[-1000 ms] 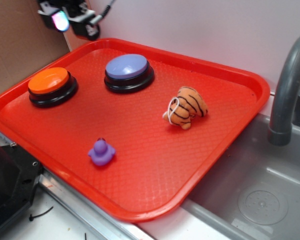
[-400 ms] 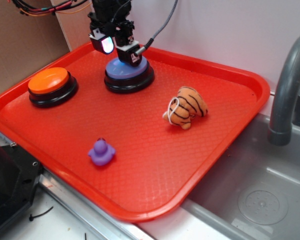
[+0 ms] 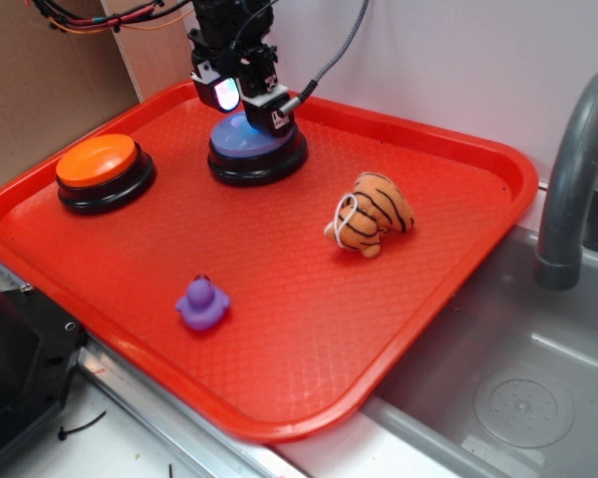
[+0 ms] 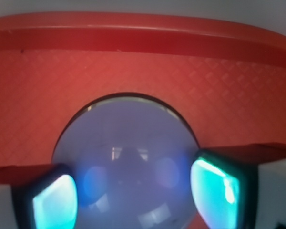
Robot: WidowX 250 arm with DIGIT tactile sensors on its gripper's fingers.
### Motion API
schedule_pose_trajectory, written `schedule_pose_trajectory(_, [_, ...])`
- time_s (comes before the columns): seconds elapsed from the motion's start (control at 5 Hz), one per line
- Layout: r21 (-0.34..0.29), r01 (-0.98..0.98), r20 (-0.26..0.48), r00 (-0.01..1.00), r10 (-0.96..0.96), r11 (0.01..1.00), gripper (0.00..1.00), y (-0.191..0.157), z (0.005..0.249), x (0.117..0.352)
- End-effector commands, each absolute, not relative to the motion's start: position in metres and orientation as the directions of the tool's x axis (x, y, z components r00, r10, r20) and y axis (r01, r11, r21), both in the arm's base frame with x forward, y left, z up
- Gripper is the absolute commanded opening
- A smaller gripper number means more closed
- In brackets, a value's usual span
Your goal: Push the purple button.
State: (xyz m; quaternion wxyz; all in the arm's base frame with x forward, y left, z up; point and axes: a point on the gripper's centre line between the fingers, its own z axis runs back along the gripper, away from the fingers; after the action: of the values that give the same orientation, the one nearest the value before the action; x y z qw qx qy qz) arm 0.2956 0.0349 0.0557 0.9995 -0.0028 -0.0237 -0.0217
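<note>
The purple button (image 3: 241, 135), a lavender dome on a black base, sits at the back of the red tray (image 3: 279, 329). My gripper (image 3: 251, 108) hangs right over its top, open, with two glowing cyan pads spread apart. In the wrist view the purple button (image 4: 126, 143) fills the space between the pads, one fingertip (image 4: 55, 202) at the left and the other at the right, both low over the dome. My gripper (image 4: 133, 195) holds nothing. Whether the fingertips touch the dome is unclear.
An orange button (image 3: 100, 164) of the same shape stands at the tray's left. A small purple duck (image 3: 201, 302) lies near the front, and a striped orange toy (image 3: 374, 214) at the middle right. A grey sink (image 3: 518, 398) and faucet (image 3: 573, 169) are to the right.
The gripper came from the back left corner, above the tray, down over the purple button. In the last half second it shifted slightly right and lower.
</note>
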Motion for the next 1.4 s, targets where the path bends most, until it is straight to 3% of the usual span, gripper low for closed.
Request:
schedule_pose_trajectory(0.0, [0.020, 0.064, 0.128, 0.990, -0.066, 0.998, 1.00, 0.032, 0.102, 0.310])
schedule_pose_trajectory(0.4, [0.054, 0.057, 0.151, 0.986, -0.064, 0.997, 1.00, 0.031, 0.128, 0.305])
schedule_pose_trajectory(1.0, [0.032, 0.070, 0.051, 0.996, -0.072, 0.997, 1.00, 0.036, 0.067, 0.299])
schedule_pose_trajectory(1.2, [0.029, 0.072, 0.037, 0.997, -0.073, 0.997, 1.00, 0.036, 0.063, 0.296])
